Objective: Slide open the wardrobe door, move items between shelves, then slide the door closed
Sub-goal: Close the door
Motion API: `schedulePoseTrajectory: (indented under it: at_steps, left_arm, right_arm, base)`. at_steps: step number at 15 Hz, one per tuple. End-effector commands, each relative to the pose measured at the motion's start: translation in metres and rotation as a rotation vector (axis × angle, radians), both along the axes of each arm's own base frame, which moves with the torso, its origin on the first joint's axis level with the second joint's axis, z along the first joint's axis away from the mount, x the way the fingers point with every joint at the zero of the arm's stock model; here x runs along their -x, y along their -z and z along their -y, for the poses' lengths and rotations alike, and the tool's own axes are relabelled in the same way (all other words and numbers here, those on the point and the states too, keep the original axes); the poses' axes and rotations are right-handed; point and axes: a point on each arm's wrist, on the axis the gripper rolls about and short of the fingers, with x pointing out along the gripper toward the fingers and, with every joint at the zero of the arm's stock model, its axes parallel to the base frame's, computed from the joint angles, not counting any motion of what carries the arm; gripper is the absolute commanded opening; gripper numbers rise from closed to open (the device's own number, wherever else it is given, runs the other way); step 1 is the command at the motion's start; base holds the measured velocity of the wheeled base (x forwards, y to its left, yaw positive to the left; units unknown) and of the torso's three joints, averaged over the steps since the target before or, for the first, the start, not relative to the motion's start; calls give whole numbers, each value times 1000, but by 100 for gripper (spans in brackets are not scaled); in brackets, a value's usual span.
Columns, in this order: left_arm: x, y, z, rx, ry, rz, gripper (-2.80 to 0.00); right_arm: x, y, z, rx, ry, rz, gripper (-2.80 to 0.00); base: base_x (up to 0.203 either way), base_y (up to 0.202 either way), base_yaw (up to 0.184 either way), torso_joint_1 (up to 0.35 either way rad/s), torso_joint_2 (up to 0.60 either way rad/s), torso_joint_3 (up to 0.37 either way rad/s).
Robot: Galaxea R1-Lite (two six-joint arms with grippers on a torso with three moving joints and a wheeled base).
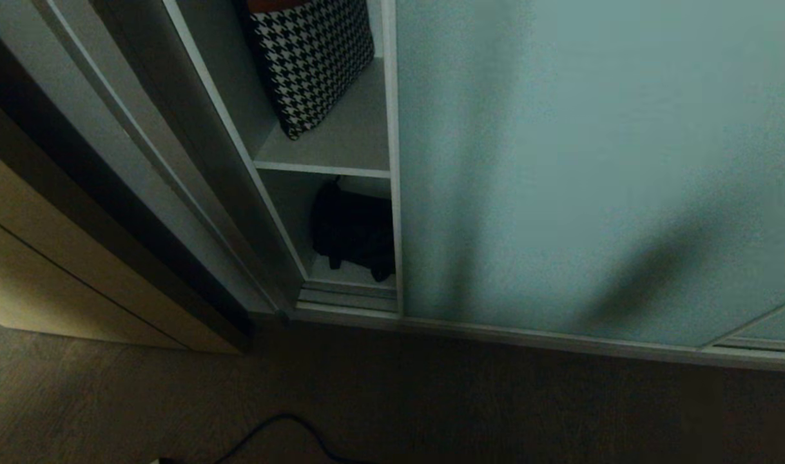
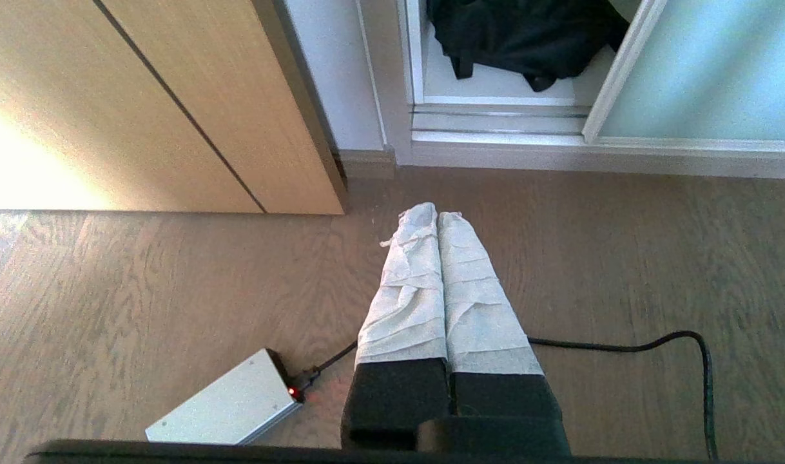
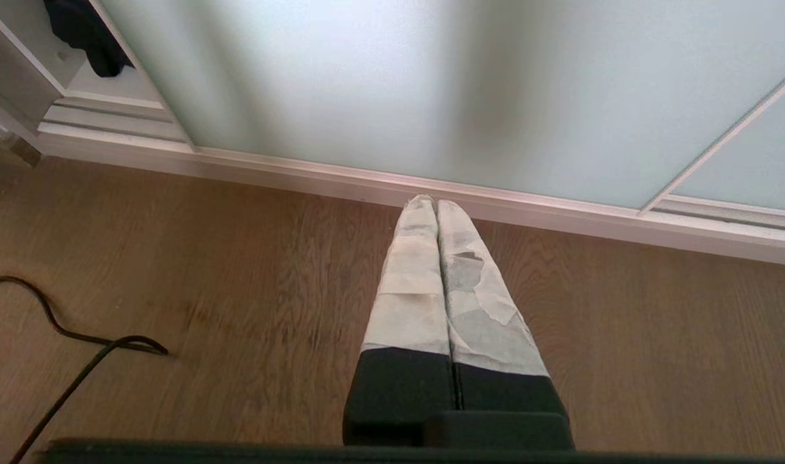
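Far left: beige wooden cabinet front, not part of the job, standing next to the wardrobe's side wall.

Next over, a narrow gap where the wardrobe is open. Upper shelf carries the houndstooth cloth, leaning tilted w/ its lower corner on the board. Lower shelf holds the black fabric item, slumped in a heap w/ straps dangling twd the front edge; it lies right behind the ridged floor track, so prob easy to reach from low down.

Left claw: clenched, wrapped fingers pressed together, grasping nothing. Hangs over the wood floor, well short of the track, pointing twd the gap. Looks parked rather than working. Silver box w/ red light and a black cable lie on the floor by it; cable could snag the base, worth minding.

Right of the gap: sliding wardrobe door, frosted blue-green glass, covering most of the opening. Its silver frame edge sits at the gap's right side, so door is only slightly open; judged still too narrow for moving items freely.

Right claw: also clenched, empty, tips near the door's bottom rail but apart from it.

Neither arm shows in the head view. Task seems at its start: door needs pushing further right first.
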Motion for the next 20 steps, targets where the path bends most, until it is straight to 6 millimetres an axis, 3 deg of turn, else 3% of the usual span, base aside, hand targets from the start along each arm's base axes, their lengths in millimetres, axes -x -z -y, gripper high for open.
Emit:
schedulePoseTrajectory:
  at_steps: [1, 3, 5, 8, 10, 12, 15, 17, 20]
  left_arm:
    - [0, 1, 0, -4, 0, -6, -280]
    - [0, -1, 0, -4, -1, 3, -280]
    - [9, -29, 0, -4, 2, 100, -280]
    - [24, -108, 1, -6, 44, 216, -280]
    - [6, -165, 3, 3, 125, 192, -280]
    - [-28, -222, 4, 33, 218, 165, -280]
    - [-101, -295, 8, 65, 424, 130, -280]
    - [-148, -327, 14, 67, 604, 126, -280]
    - [-201, -350, 40, 107, 874, 97, -280]
  right_arm:
    - [0, 0, 0, 1, -1, -3, -280]
    - [0, 0, 0, 0, -1, -3, -280]
    - [0, 0, 0, 0, -1, -2, -280]
    - [0, 0, 0, 0, -1, -3, -280]
    - [0, 0, 0, -1, -1, -2, -280]
    - [0, 0, 0, 1, -1, -2, -280]
    - [0, 0, 0, 0, -1, -1, -280]
    - [0, 0, 0, 1, -1, -3, -280]
    - [0, 0, 0, 0, -1, -4, -280]
  base:
    - [0, 0, 0, 0, 0, 0]
    - [0, 0, 0, 0, 0, 0]
    - [0, 0, 0, 0, 0, 0]
    - [0, 0, 0, 0, 0, 0]
    - [0, 0, 0, 0, 0, 0]
    - [0, 0, 0, 0, 0, 0]
    - [0, 0, 0, 0, 0, 0]
    - [0, 0, 0, 0, 0, 0]
    - [0, 0, 0, 0, 0, 0]
